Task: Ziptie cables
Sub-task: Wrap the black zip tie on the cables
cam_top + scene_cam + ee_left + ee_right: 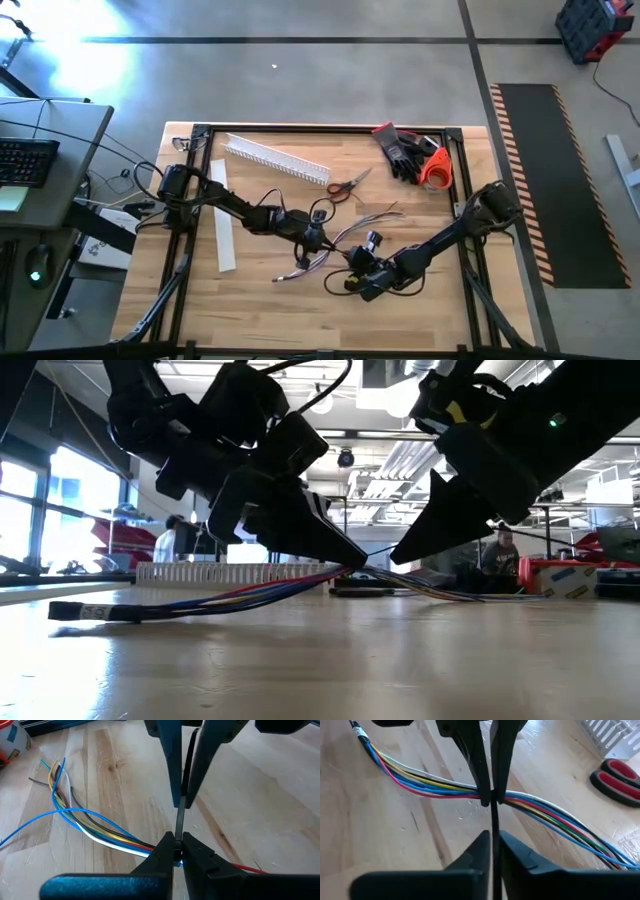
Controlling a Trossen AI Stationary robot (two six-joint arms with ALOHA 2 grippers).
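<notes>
The cables [365, 222] are a bundle of thin coloured wires: blue, white, yellow, red. They lie across the middle of the table. Their connector end [90, 610] rests on the wood, and the loose ends [55, 775] fan out on it. A thin black zip tie [494, 817] runs from the bundle to my right gripper. My left gripper [325, 245] is shut at the bundle. My right gripper [342, 260] is shut just to the near-right of it, tip to tip with the left [375, 560]. My left gripper pinches the zip tie at the bundle's middle [150, 851], where the tie leaves the bundle. Whether the tie's head is also between the fingers, I cannot tell. The fingers [487, 795] slant down from the table's left. That stretch [330, 572] is raised off the wood. My right gripper pinches the zip tie's free tail [494, 827] between its two fingers, a short way from the bundle. The fingers [182, 802] slant down from the near-right, along the tie. The tie runs straight between the two grippers, clear of the table.
A white slotted duct [275, 158] lies at the far left, with red-handled scissors [348, 187] beside it. Black gloves [405, 150] and an orange roll [435, 170] are at the far right. A flat white strip [224, 240] lies at the left. Black rails [462, 180] edge the table.
</notes>
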